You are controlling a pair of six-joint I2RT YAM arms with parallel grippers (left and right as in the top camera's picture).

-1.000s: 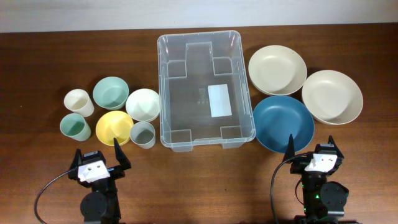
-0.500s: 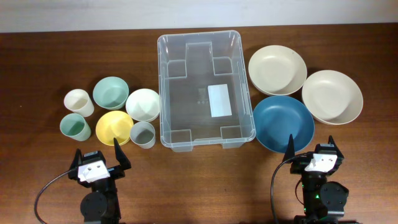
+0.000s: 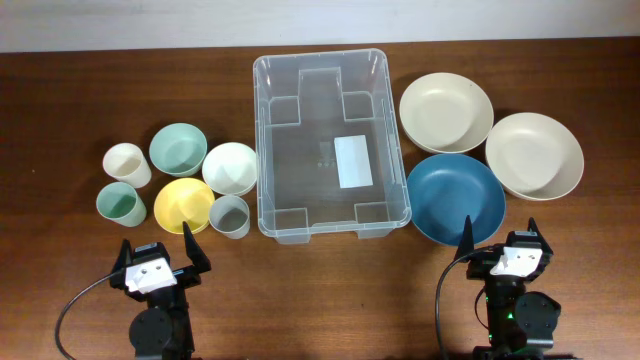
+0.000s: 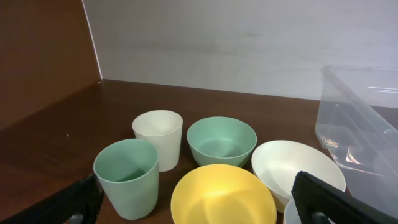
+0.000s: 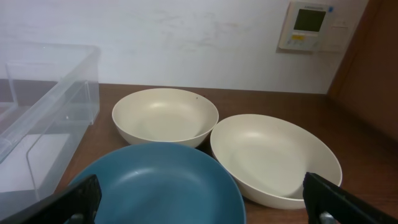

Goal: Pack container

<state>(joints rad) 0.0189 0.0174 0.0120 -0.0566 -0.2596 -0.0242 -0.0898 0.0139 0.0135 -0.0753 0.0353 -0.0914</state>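
The clear plastic container (image 3: 330,145) stands empty at the table's middle, a white label on its base; its edge shows in the left wrist view (image 4: 360,118) and the right wrist view (image 5: 43,93). Left of it are a yellow bowl (image 3: 183,204), a white bowl (image 3: 231,167), a green bowl (image 3: 178,148), a cream cup (image 3: 127,164), a green cup (image 3: 120,204) and a grey cup (image 3: 230,215). Right of it are a blue bowl (image 3: 456,198) and two cream bowls (image 3: 445,111) (image 3: 534,153). My left gripper (image 3: 158,243) is open and empty near the front edge. My right gripper (image 3: 498,232) is open and empty before the blue bowl.
A white wall runs behind the table, with a thermostat panel (image 5: 308,25) at the right. The brown wooden table (image 3: 60,100) extends beyond the dishes on both sides.
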